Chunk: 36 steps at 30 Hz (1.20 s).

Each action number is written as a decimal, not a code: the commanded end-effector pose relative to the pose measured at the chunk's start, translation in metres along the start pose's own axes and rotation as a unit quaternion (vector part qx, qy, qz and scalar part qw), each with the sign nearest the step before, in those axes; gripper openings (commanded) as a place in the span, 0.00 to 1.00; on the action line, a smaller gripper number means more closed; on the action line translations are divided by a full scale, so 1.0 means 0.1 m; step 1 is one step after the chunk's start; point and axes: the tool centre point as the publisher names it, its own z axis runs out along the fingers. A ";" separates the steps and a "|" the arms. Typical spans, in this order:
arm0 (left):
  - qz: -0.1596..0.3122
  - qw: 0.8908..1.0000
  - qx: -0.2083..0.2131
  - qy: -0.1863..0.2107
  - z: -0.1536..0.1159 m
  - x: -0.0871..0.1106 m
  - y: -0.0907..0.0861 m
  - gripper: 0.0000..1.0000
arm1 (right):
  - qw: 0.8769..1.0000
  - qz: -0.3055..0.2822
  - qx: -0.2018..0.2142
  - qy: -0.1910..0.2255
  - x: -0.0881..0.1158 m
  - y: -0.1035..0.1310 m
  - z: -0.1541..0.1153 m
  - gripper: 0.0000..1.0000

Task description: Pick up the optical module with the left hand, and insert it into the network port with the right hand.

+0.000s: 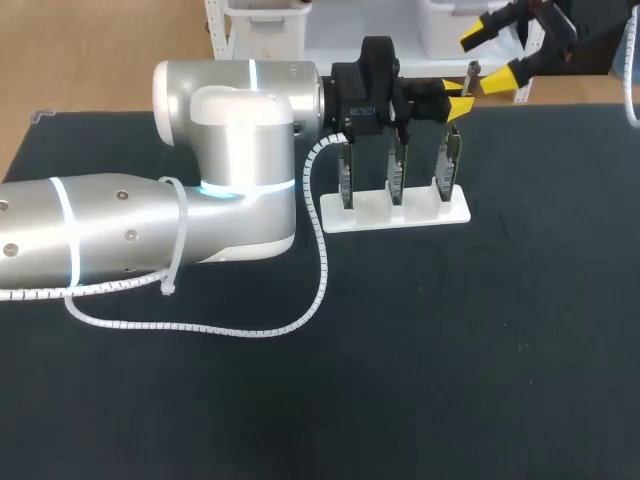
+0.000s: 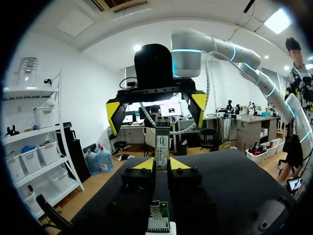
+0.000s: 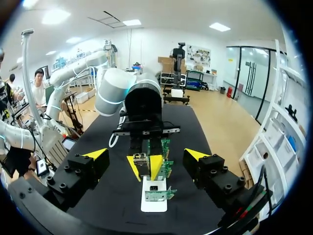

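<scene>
Left arm (image 1: 150, 230) extended toward 12 o'clock above the white card stand (image 1: 395, 212); right gripper (image 1: 500, 53) at 1 o'clock, fingers spread, apparently to receive; left gripper (image 2: 162, 164) pinching the optical module (image 2: 162, 142) upright, its free end offered for handover.

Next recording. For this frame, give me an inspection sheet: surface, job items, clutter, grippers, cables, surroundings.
Surface: black table cover.
Job's things: optical module upright between the left gripper's fingers; white holder carrying three upright port boards.
Clutter: nothing seen.
Grippers: left gripper shut on the optical module, over the white holder; right gripper open, facing it from just beyond.
Cables: white spiral-wrapped cable runs from the wrist of the left arm and loops onto the table.
Surroundings: nothing seen reaching over the table.
</scene>
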 end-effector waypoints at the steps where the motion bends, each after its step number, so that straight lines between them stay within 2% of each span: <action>1: 0.000 1.000 0.000 -0.001 0.01 0.01 0.01 0.00 | 1.000 -0.001 -0.004 -0.003 0.00 -0.05 0.01 1.00; 36: 0.000 1.000 0.000 -0.001 0.01 0.01 0.01 0.00 | 1.000 0.004 -0.014 0.003 0.03 -0.06 0.07 1.00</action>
